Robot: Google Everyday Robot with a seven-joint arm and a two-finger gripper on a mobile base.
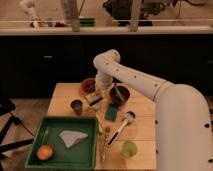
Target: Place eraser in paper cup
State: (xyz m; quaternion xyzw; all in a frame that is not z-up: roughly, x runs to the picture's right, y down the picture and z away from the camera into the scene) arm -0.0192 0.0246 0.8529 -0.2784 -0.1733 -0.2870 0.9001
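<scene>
The eraser (94, 98), a tan block with a dark underside, is seen against the wooden table (64, 95) between a small dark cup (76, 106) and a dark bowl (119, 94). My gripper (101, 92) hangs at the end of the white arm, right at the eraser's far right side. I cannot tell whether it touches the eraser. No white paper cup shows in this view.
A brown bowl (88, 85) stands behind the eraser. A teal pad (112, 112) lies in front of the dark bowl, with a white-handled brush (122, 128) and a translucent green cup (129, 148) nearer the front. A green tray (85, 155) at front left holds an apple (44, 151) and a pale cloth (71, 138).
</scene>
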